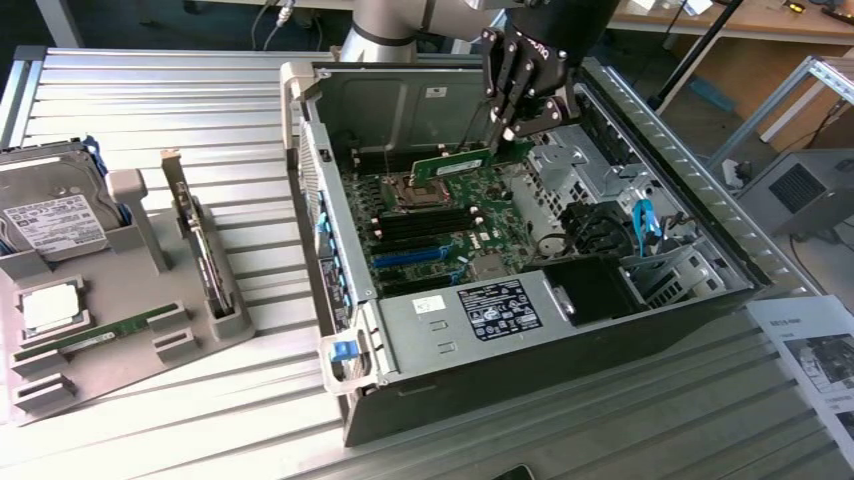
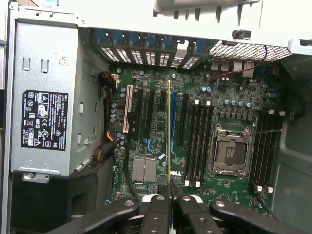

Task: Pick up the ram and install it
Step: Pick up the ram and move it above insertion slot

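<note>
The ram, a thin green circuit-board stick, hangs in the air inside the open computer case, above the motherboard. My gripper is shut near the middle of it. In the wrist view the ram shows edge-on as a thin line rising from between my gripper's fingertips. There it crosses the expansion slots, beside the long black memory slots and apart from the CPU socket. A second ram stick lies in the grey holder on the exterior view's left.
The grey holder also carries a square silvery CPU chip, a hard drive and an upright expansion card. Inside the case sit the power supply, a black fan shroud and blue cables. A paper sheet lies beside the case.
</note>
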`<state>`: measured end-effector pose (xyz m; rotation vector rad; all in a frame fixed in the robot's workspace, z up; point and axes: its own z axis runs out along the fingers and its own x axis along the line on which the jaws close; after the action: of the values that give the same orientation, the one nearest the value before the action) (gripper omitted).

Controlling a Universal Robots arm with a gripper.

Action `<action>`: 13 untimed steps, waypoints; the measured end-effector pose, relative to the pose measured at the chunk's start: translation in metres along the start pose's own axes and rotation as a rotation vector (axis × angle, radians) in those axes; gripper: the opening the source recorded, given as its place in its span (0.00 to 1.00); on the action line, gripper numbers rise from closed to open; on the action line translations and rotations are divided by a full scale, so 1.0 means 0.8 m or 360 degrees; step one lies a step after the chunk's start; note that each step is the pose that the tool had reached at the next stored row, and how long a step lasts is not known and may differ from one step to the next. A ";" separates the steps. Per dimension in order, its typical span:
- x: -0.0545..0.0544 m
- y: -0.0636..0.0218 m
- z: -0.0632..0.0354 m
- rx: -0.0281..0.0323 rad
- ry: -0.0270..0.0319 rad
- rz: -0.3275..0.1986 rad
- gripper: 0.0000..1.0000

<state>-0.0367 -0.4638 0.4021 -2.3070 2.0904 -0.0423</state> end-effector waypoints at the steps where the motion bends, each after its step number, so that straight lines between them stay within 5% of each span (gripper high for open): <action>1: 0.000 0.000 0.000 -0.00006 0.00000 0.0000 0.12; 10: 0.001 -0.009 0.000 -0.00402 -0.00040 0.0000 0.12; 13: 0.001 -0.010 0.000 -0.00425 -0.00041 0.0000 0.12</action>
<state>-0.0289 -0.4639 0.4021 -2.3205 2.1027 -0.0115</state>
